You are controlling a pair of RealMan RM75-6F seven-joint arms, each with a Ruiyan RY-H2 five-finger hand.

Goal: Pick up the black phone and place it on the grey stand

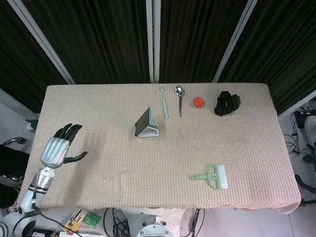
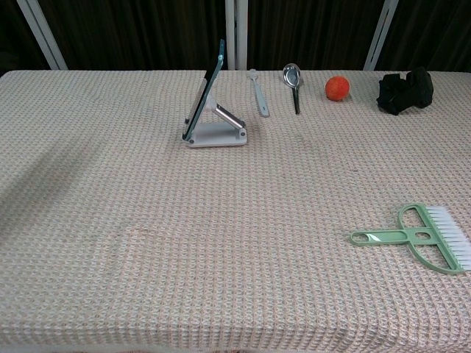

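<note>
The black phone (image 1: 143, 120) leans upright on the grey stand (image 1: 149, 131) a little left of the table's middle; the chest view shows the phone (image 2: 204, 91) edge-on, propped on the stand (image 2: 217, 132). My left hand (image 1: 58, 148) hovers over the table's left edge, far from the stand, with its fingers spread and nothing in it. The chest view does not show it. My right hand appears partly at the head view's right edge.
Along the far edge lie a metal utensil (image 1: 164, 102), a spoon (image 1: 179, 98), an orange ball (image 1: 198, 102) and a black crumpled object (image 1: 226, 103). A green brush (image 1: 213, 176) lies near the front right. The table's left edge is beside my left hand.
</note>
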